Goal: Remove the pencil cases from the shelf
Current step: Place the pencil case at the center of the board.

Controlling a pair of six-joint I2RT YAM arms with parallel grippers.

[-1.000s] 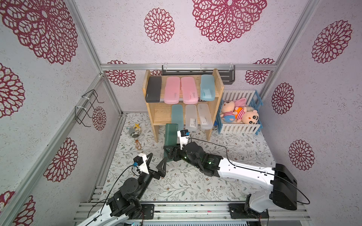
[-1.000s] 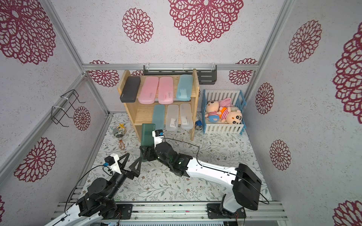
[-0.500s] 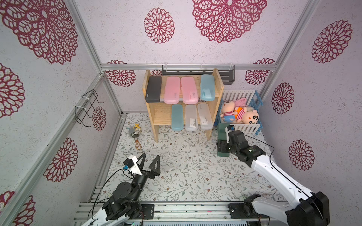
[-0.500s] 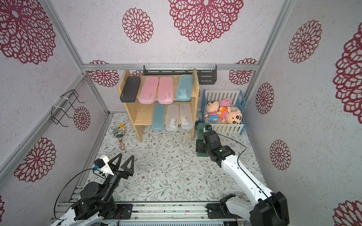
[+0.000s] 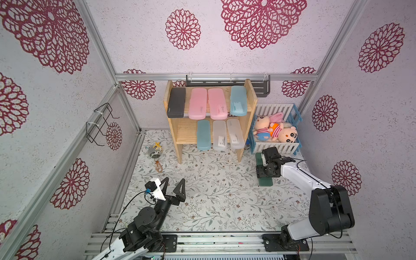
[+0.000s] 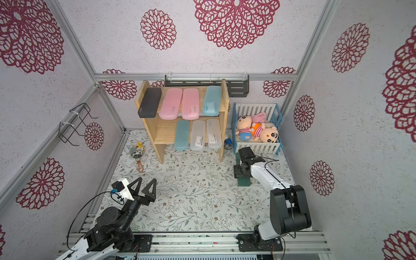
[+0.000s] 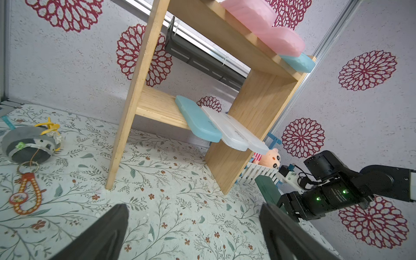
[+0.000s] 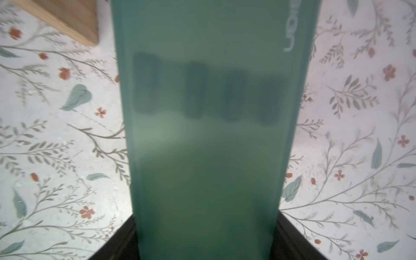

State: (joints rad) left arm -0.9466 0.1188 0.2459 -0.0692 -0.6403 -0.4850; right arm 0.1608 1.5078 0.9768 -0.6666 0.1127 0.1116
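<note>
Right wrist view — dark green case [image 8: 202, 146], blurred, hides the jaws' tips.

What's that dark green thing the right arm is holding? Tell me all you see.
A dark green pencil case: a long, slim, slightly see-through plastic box with rounded corners, pale lettering near one edge and dim dark shapes inside. The right tool is shut across its middle. It is off the shelf, over the floral mat in front of the blue-and-white crate; whether it touches the mat is unclear.
</note>
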